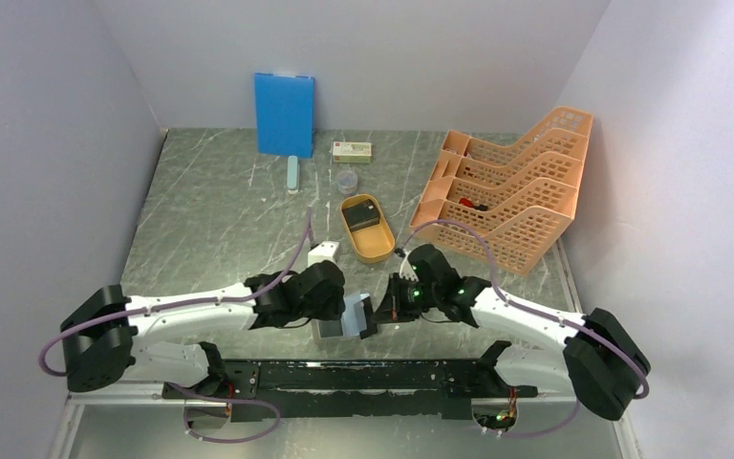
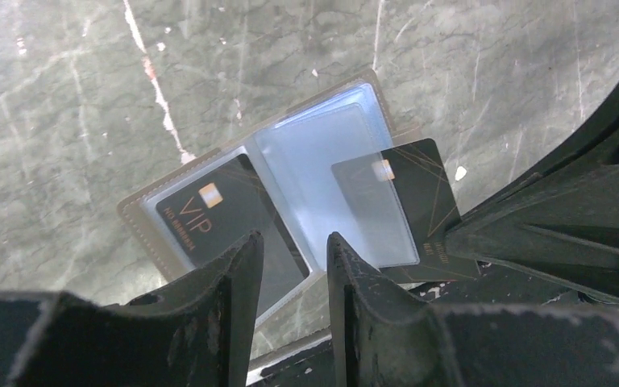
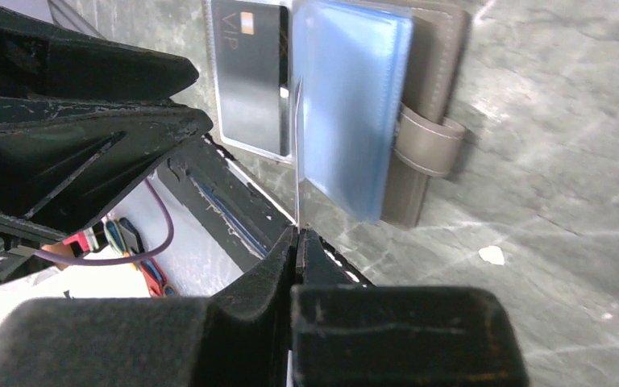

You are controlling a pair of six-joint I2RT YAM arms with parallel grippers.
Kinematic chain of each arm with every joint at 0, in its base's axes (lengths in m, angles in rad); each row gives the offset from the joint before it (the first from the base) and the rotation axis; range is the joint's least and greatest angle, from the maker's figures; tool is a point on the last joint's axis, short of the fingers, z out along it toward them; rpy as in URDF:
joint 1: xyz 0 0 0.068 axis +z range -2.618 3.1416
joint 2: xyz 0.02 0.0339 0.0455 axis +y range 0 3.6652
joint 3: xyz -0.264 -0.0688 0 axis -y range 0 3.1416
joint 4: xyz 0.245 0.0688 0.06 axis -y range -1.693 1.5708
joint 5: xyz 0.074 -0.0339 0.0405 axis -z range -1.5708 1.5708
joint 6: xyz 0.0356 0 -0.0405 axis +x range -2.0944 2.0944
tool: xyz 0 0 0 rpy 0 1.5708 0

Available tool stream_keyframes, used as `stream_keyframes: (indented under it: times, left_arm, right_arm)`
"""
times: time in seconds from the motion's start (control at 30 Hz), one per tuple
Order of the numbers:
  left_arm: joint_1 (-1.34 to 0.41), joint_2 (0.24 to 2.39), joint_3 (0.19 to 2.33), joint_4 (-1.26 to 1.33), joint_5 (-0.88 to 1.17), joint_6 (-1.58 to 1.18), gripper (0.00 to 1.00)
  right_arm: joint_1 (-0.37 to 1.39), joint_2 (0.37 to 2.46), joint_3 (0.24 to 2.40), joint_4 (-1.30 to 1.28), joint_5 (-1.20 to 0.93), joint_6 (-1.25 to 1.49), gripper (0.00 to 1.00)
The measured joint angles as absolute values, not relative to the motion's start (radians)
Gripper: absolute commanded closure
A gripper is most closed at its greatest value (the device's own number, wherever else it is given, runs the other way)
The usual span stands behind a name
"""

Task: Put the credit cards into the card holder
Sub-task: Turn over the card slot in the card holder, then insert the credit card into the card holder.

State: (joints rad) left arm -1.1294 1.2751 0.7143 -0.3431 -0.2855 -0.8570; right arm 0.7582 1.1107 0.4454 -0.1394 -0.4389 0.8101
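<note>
Glossy plastic-sleeved card holder [image 2: 310,153], thin black card [image 2: 429,189]

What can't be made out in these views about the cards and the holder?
- Right wrist: card in shut right pincer is edge-on; face unreadable, insertion depth unclear.
- Left wrist: open left pincer hides card holder's near edge.
- Top external: left arm covers part of the card holder; dark contents of orange tray too small to count.
</note>
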Motion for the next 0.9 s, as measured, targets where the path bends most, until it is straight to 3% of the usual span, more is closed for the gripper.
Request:
stream_keyframes:
  times: [0.33, 0.9]
  left_arm:
    - [-1.129, 1.096, 0.587, -0.364, -0.325, -0.92, 0.54]
    - [-1.129, 0.99, 0.496, -0.373, -0.382, -1.004, 0.54]
  right_arm:
    - [0.852, 1.259, 0.517, -0.057, -0.428, 0.823, 1.0]
    - [0.95, 1.394, 0.593, -0.003, -0.345, 0.856, 1.0]
